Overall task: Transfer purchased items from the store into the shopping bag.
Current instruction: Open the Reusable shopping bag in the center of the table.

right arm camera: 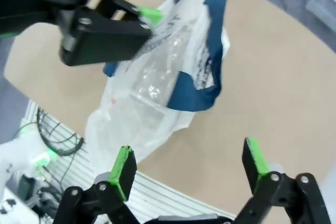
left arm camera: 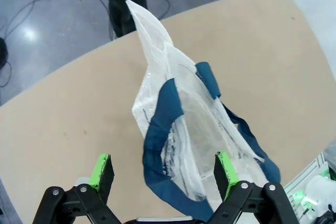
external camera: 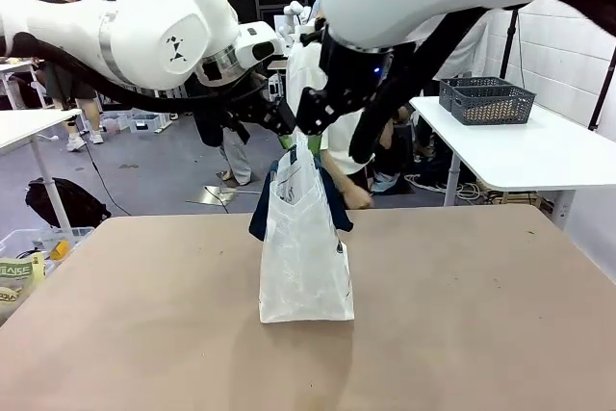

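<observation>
The shopping bag (external camera: 306, 257) stands upright in the middle of the tan table (external camera: 481, 315), whitish and translucent, with navy handles drooping at its mouth. Both arms hover close above its top. My left gripper (external camera: 277, 111) is open; in the left wrist view its green pads (left arm camera: 102, 174) spread wide over the bag (left arm camera: 184, 124). My right gripper (external camera: 325, 113) is open too, and in the right wrist view it (right arm camera: 189, 165) hangs above the bag (right arm camera: 152, 93), with the left gripper (right arm camera: 105, 30) at the bag's upper edge. The purchased items and the store are out of view.
A person (external camera: 337, 156) stands just behind the far table edge, directly behind the bag. A clear bin of goods (external camera: 29, 257) sits off the table's left side. Two grey lattice baskets (external camera: 486, 100) rest on a separate white table at the back right.
</observation>
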Robot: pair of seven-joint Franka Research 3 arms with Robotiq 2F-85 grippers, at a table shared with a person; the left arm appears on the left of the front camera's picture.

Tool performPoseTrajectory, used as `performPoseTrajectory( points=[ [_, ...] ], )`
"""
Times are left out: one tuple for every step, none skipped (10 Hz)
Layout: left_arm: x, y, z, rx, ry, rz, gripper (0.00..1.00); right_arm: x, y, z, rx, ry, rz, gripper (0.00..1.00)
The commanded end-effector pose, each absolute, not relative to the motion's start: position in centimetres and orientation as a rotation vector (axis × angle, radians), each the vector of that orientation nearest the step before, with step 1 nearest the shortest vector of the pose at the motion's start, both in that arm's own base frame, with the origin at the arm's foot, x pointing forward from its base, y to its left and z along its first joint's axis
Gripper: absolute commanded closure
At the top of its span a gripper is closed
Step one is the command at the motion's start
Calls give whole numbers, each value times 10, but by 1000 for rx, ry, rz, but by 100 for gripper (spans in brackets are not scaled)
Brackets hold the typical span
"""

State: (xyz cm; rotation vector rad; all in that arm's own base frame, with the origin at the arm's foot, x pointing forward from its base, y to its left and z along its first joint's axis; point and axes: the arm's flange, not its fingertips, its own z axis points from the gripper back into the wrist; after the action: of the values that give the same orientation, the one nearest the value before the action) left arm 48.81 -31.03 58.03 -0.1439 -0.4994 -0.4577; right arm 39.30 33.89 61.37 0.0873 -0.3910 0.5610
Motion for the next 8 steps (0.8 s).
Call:
performPoseTrajectory(
  points=[
    [499,-310,585,-196,-444,-453,0,405,351,614,81,-373,540,0],
    [502,-312,581,-221,-404,-486,0,407,358,608,93,-354,538,0],
    [506,-318,574,-202,-378,-468,0,411,365,600,91,-353,534,0],
    [508,-321,571,-190,-359,-468,0,415,369,594,97,-354,525,0],
    [509,-322,568,-191,-341,-464,0,417,370,590,107,-363,516,0],
    [510,-323,566,-191,-322,-452,0,420,371,585,116,-366,493,0],
    [513,-326,562,-203,-310,-449,0,428,372,578,125,-365,485,0],
    [514,-327,560,-204,-302,-454,0,432,373,573,132,-380,466,0]
  ],
)
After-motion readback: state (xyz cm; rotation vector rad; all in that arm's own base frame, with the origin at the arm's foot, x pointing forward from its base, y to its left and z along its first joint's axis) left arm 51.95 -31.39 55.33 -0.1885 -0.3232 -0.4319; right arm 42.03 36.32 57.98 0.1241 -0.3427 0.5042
